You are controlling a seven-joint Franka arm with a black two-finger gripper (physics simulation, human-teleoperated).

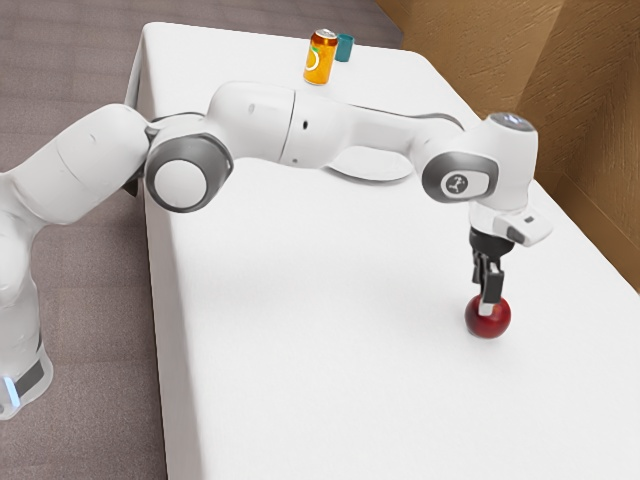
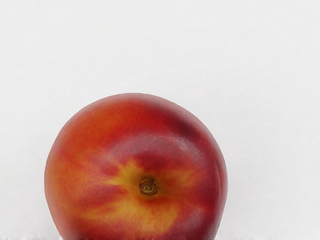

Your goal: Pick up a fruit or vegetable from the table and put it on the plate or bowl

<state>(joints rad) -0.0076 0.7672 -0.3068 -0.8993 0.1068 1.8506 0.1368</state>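
The gripper [image 1: 490, 297] is sitting over the red nectarine [image 1: 480, 322] on the white table [image 1: 300, 340], and whether it is gripping cannot be told.

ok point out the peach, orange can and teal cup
peach [image 2: 135, 170]: wrist view, skin beside the stem pit
orange can [image 1: 321, 57]: exterior view, middle of its side
teal cup [image 1: 346, 47]: exterior view, its visible side

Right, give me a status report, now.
Claw down at the nectarine, grip unconfirmed. Nectarine on the table, stem end toward the claw. Can and cup at the far end, well away.
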